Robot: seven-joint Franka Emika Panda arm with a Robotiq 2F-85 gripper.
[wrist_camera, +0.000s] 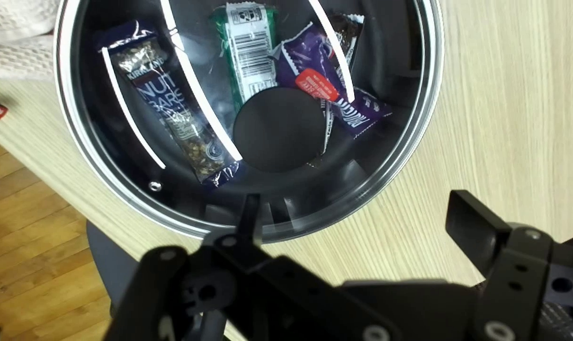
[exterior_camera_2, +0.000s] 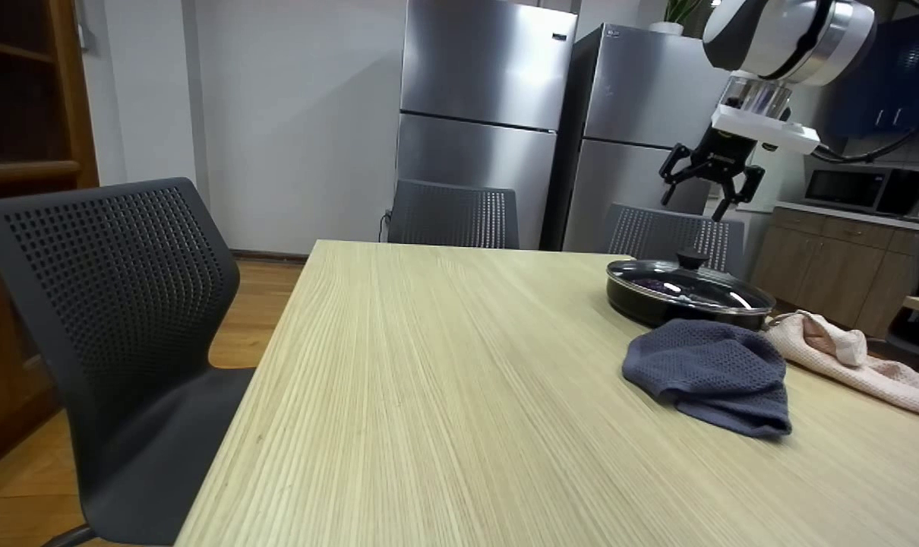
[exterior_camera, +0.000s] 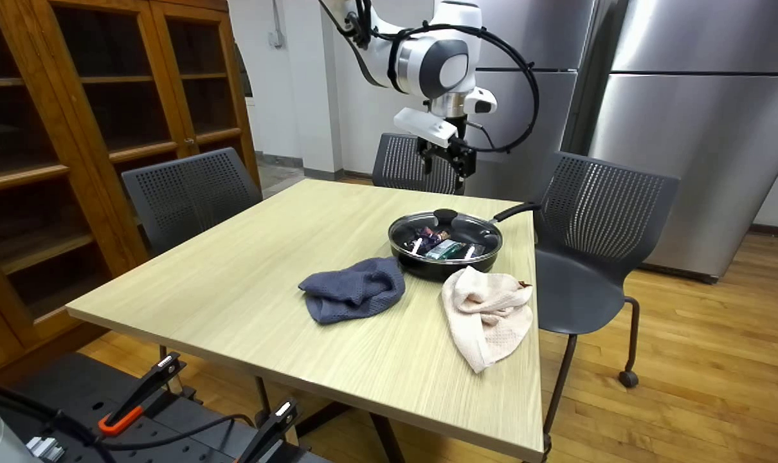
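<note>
**Wide, Empty, Not Yet Centred**

In the wrist view my claw (wrist_camera: 356, 203) stands wide, with nothing between its fingers (wrist_camera: 476, 227). The round knob (wrist_camera: 280, 129) lies ahead of the gap and off to one side, so I judge a clean hold would call for centring over it first, then coming straight down, lightly, lest the glass lid (wrist_camera: 433, 61) tilt. Only here can I read the nut bar (wrist_camera: 173, 116) wrapper.

In an exterior view the pan (exterior_camera: 427, 269) sits on the desk (exterior_camera: 235, 276) close to the edge by the chair (exterior_camera: 578, 283), its handle (exterior_camera: 516, 211) reaching that edge near a corner; the wrist view misses the handle. The blue cloth (exterior_camera: 353, 292) and pink cloth (exterior_camera: 482, 315) lie just beside the pan, so I would keep clear of them.

In an exterior view the knob (exterior_camera_2: 691, 260) stands in profile, my claw well above it; glare hides most of the pan's contents, but only here the microwave (exterior_camera_2: 845, 190) appears.
</note>
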